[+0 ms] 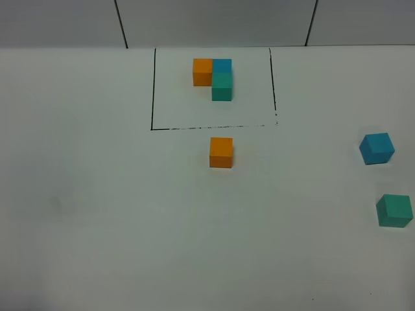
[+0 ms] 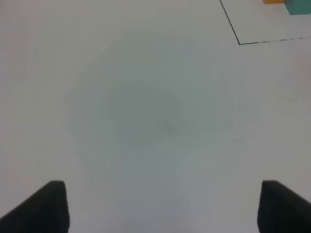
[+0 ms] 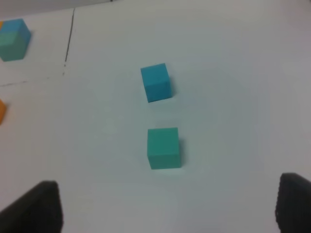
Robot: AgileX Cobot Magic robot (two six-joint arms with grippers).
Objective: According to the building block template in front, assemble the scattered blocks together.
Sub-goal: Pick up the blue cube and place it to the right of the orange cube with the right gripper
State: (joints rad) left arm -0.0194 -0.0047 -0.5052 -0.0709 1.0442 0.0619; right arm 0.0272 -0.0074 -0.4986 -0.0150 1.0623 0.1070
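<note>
Framed L-shaped orange-blue-teal cube template [image 1: 214, 76] | loose matte orange cube [image 1: 221, 152] just outside frame | blue cube [image 1: 377, 148], teal cube [image 1: 394, 210] well right | left pincer [image 2: 160, 206], right pincer [image 3: 167, 206] spread wide, holding nothing

Outside the black frame [image 1: 213, 87] lie three loose cubes: one orange [image 1: 221, 153], one blue [image 1: 377, 148], one teal-green [image 1: 394, 210]; inside it, three joined cubes [image 1: 214, 77].

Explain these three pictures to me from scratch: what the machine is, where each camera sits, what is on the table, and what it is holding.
A two-armed robot works at a white table. One picture looks down from high up; the other two come from cameras on each arm's wrist. The dark shapes are the fingertips of the left gripper and the right gripper, both open and empty. Inside the drawn black rectangle sits the template: three joined cubes. Loose outside it lie an orange cube, a blue cube and a teal-green cube.
</note>
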